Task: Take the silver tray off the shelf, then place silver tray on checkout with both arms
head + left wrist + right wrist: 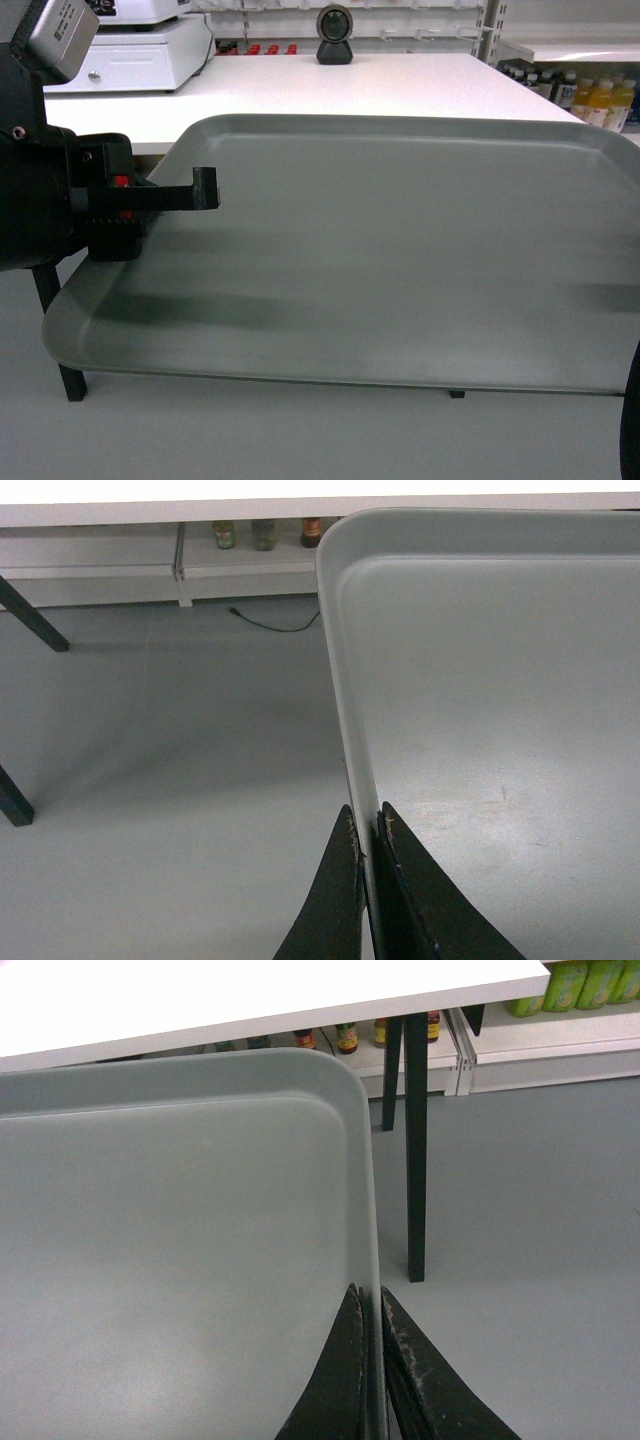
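The silver tray (400,250) hangs level over the grey floor, and its far rim reaches the front edge of the white checkout (380,85). My left gripper (367,825) is shut on the tray's left rim (345,710). In the head view one black finger (205,188) lies over that rim. My right gripper (368,1300) is shut on the tray's right rim (370,1210). In the head view that gripper is past the right edge. The tray's bottom (180,1240) is bare. The shelf is in view.
A cash register (140,50) and a black scanner (334,35) stand at the back of the checkout. Black slanted legs (415,1140) (30,615) hold it up. Bottle-stocked shelves (600,100) are at the right. A cable (270,625) lies on the floor.
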### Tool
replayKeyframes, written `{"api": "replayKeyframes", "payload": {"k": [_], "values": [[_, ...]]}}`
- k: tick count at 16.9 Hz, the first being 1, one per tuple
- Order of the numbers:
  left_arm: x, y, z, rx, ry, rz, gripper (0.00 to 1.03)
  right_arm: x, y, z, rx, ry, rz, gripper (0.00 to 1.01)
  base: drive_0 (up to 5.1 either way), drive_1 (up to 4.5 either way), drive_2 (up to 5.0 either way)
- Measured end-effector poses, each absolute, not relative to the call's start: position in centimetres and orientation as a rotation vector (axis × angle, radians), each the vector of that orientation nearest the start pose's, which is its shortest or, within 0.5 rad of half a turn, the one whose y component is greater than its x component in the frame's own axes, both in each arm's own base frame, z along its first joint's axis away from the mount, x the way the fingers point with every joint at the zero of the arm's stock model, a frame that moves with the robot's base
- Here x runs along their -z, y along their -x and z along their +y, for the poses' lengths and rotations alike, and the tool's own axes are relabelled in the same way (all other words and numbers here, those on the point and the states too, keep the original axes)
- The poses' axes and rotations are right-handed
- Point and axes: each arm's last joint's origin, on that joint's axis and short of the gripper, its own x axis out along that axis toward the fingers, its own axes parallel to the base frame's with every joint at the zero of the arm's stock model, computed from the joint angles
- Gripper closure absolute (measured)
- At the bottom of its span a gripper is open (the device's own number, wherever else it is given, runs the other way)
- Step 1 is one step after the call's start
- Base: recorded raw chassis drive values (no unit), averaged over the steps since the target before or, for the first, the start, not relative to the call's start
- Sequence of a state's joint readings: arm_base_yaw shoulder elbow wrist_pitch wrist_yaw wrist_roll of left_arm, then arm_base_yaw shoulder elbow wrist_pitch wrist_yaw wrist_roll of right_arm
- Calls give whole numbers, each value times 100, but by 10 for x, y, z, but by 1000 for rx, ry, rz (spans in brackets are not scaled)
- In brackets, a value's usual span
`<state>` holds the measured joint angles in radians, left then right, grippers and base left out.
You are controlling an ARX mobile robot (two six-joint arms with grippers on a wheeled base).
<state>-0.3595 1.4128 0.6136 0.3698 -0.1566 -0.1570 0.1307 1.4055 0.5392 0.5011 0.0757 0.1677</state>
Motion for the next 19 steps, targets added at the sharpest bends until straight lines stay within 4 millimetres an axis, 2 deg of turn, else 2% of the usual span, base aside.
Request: {"api": "replayKeyframes", "payload": {"k": [19], "values": [[-190, -264, -95, 166, 44, 430, 100, -182, -270, 33, -22, -128, 366, 99, 3, 424, -417]]}}
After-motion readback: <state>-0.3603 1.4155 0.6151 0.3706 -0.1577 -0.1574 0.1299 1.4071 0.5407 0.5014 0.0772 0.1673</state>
